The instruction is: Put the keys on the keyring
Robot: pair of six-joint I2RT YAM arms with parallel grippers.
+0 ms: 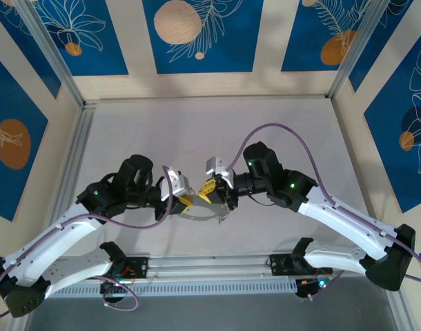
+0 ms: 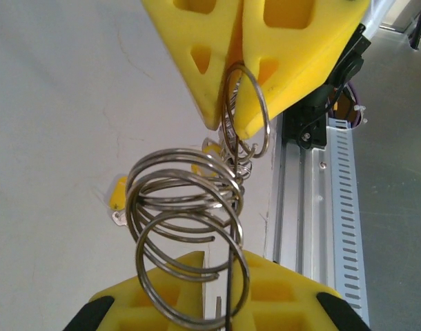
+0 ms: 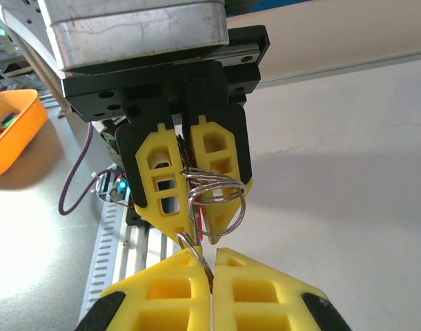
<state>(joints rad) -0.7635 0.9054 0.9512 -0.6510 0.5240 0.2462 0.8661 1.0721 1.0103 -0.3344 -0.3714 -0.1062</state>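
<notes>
My two grippers meet tip to tip above the table's near middle. The left gripper (image 1: 185, 201) (image 2: 221, 276) is shut on the keyring (image 2: 232, 221), a thin dark wire that runs up from between its yellow fingers. The keyring's loop (image 1: 197, 218) hangs below both grippers. Several small split rings (image 2: 186, 200) (image 3: 214, 189) are bunched on the wire by the left gripper (image 3: 197, 233). The right gripper (image 1: 208, 191) (image 3: 212, 261) (image 2: 228, 123) is shut on one small key ring (image 3: 194, 245) (image 2: 248, 110). A yellow-tagged key (image 2: 119, 195) shows past the rings. More keys (image 1: 222, 214) dangle under the right gripper.
A slotted metal rail (image 1: 210, 265) (image 2: 335, 207) runs along the near table edge under the arms. An orange bowl (image 3: 10, 127) sits off to the left in the right wrist view. Purple cables (image 1: 286, 131) loop off both arms.
</notes>
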